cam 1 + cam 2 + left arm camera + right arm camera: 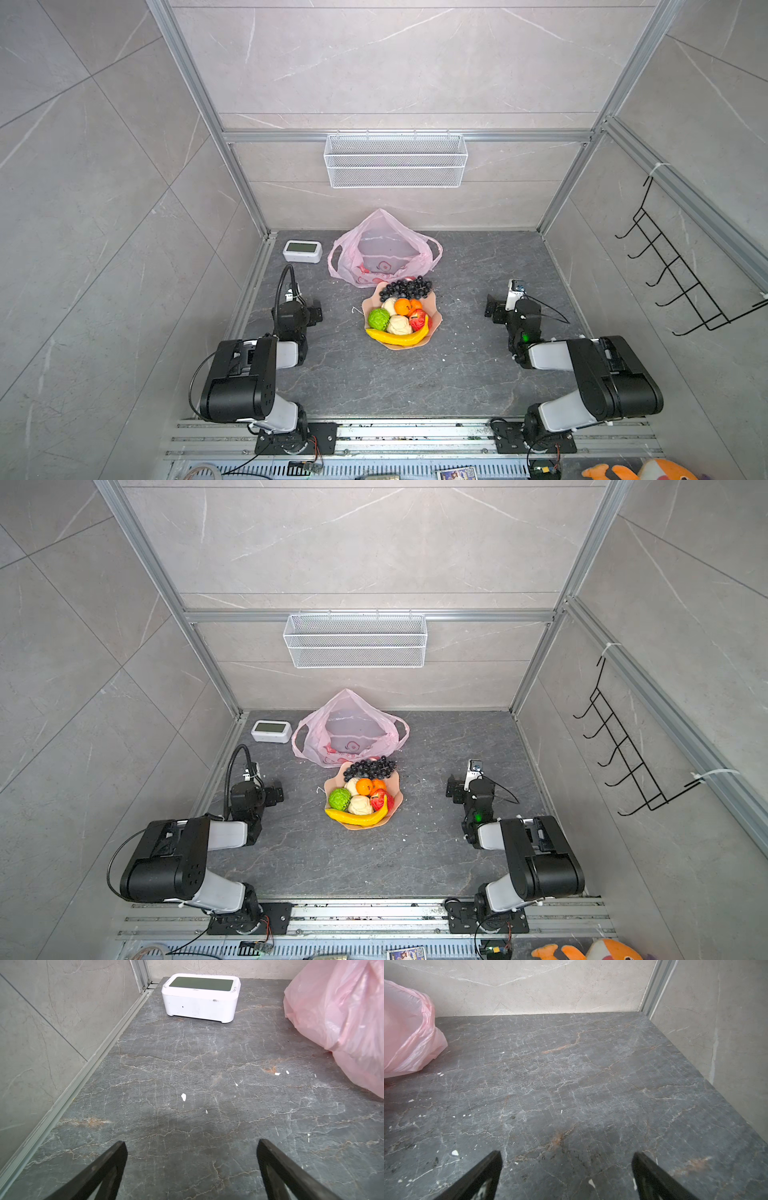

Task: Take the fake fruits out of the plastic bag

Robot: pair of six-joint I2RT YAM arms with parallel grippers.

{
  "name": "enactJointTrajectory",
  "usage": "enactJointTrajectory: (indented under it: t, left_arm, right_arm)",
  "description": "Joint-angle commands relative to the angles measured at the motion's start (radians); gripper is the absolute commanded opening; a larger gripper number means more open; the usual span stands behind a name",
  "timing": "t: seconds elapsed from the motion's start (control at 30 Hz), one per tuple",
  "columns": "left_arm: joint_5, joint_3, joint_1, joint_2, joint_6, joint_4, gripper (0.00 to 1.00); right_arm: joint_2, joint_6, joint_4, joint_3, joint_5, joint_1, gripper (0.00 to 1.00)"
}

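The plastic bag (384, 249) (351, 729) stands slack and open-mouthed at the back of the table, and I see no fruit through its pale pink film. Its edge also shows in the wrist views (342, 1022) (404, 1032). The fake fruits lie heaped in a peach dish (436, 320) just in front of it: grapes (405, 288), orange (402, 306), apple (419, 321), green ball (378, 319), cream lump (399, 325), banana (397, 337). My left gripper (314, 311) (191, 1144) hovers open left of the dish. My right gripper (492, 309) (566, 1154) hovers open to its right. Both are empty.
A white box with a dark screen (302, 251) (200, 997) sits at the back left beside the bag. A wire basket (395, 160) hangs on the back wall and a black hook rack (681, 266) on the right wall. An orange plush toy (640, 471) lies off the table's front.
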Motion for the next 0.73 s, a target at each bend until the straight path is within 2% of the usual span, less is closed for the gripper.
enactJointTrajectory:
  t: [0.0,0.7]
  left_arm:
    - [0.021,0.005,0.003,-0.007,-0.017,0.067,1.0]
    - [0.023,0.004,0.002,-0.008,-0.017,0.064,1.0]
  right_arm:
    - [-0.003,0.006,0.023,0.021,-0.019,-0.004,1.0]
    - [-0.004,0.0,0.023,0.019,-0.036,-0.004,1.0]
